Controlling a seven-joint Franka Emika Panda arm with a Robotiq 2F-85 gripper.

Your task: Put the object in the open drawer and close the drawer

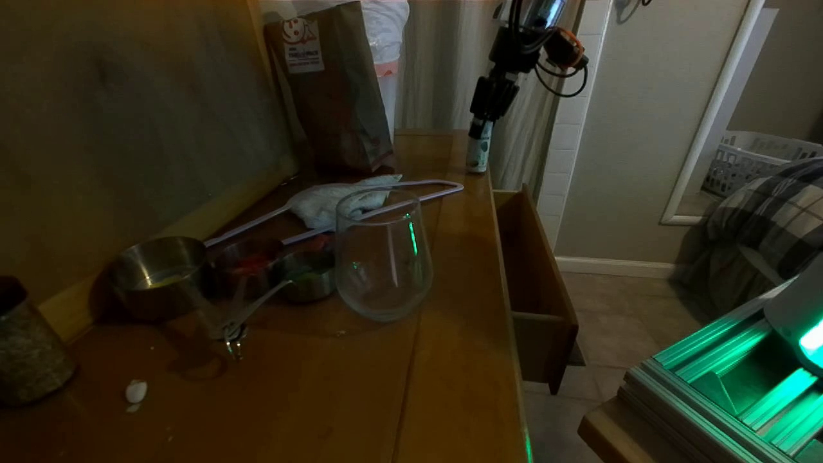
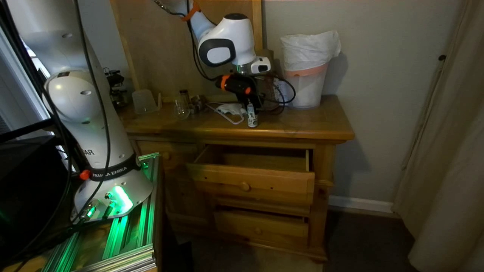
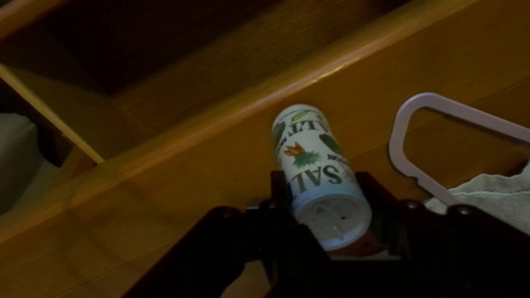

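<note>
The object is a small pale can with green print and the word SALT, which also shows in both exterior views. It is upright at the dresser top's front edge; I cannot tell whether its base touches the wood. My gripper points down with a finger against each side of the can's upper part, shut on it; the gripper also shows in an exterior view. The drawer is pulled open below the edge. Its inside shows in the wrist view and in an exterior view.
On the dresser top are a clear drinking glass, a pale hanger with a cloth, metal measuring cups and a brown paper bag. A lined white bin stands behind. A lower drawer is slightly open.
</note>
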